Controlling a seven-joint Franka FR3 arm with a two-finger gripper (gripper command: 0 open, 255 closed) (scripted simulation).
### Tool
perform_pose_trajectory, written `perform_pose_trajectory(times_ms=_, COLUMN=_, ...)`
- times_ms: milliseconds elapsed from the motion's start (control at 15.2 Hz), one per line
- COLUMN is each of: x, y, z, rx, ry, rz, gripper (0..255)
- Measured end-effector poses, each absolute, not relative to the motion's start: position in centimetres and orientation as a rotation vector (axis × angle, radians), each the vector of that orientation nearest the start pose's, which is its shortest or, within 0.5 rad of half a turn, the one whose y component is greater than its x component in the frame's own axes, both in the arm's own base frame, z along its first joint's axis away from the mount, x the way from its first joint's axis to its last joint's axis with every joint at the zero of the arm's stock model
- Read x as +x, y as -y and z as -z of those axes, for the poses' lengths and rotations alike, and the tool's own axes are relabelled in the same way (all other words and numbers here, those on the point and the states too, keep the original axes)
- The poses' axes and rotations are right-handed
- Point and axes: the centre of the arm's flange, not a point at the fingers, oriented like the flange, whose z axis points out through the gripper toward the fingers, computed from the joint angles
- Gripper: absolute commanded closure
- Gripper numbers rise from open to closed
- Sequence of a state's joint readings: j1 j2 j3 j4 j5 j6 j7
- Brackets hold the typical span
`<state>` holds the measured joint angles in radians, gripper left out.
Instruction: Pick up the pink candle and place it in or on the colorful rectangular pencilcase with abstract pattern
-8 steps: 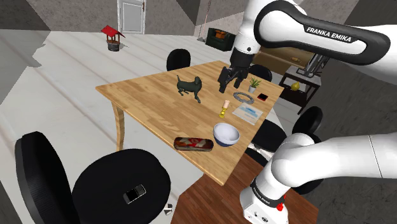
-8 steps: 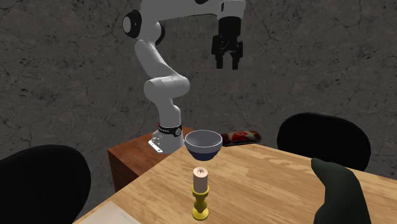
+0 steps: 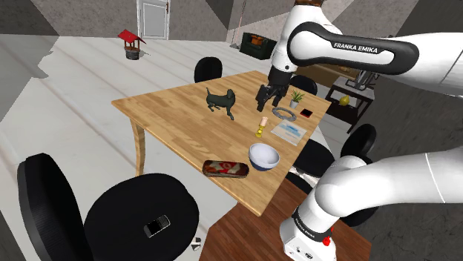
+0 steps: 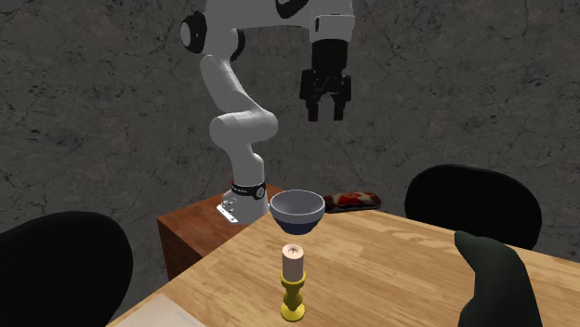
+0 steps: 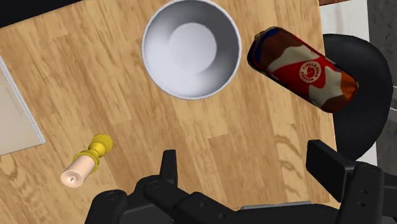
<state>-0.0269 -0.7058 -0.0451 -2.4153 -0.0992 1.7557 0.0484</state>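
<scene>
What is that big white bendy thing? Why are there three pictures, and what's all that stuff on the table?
The white bendy thing is a robot arm, drawn by a computer like in a video game. At its end is a black hand with two fingers, a bit like tongs.

Three cameras look at the same moment. One looks down from beside the robot, one looks from across the table, and one sits on the hand itself and looks down.

On the wooden table are a pink candle standing in a yellow holder, a pale bowl, a red, white and orange pencil case and a dark dog figure.

The hand hangs open high above the table and holds nothing. Its job is to put the candle on the pencil case.
</scene>
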Motion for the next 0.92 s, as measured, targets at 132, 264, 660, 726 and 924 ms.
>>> perform_pose_trajectory(times_ms=132, x=35.1, y=5.6, z=-54.0, rx=-3.202, ry=-0.153, rz=0.064, gripper=0)
perform_pose_trajectory(times_ms=264, x=35.9, y=7.9, z=-52.5, rx=-3.198, ry=-0.156, rz=0.054, gripper=0)
perform_pose_trajectory(times_ms=660, x=38.5, y=14.6, z=-48.4, rx=-3.186, ry=-0.164, rz=0.027, gripper=0)
perform_pose_trajectory(times_ms=726, x=38.6, y=15.5, z=-47.7, rx=-3.183, ry=-0.165, rz=0.022, gripper=0)
perform_pose_trajectory(times_ms=924, x=40.2, y=19.0, z=-45.6, rx=-3.178, ry=-0.169, rz=0.009, gripper=0)
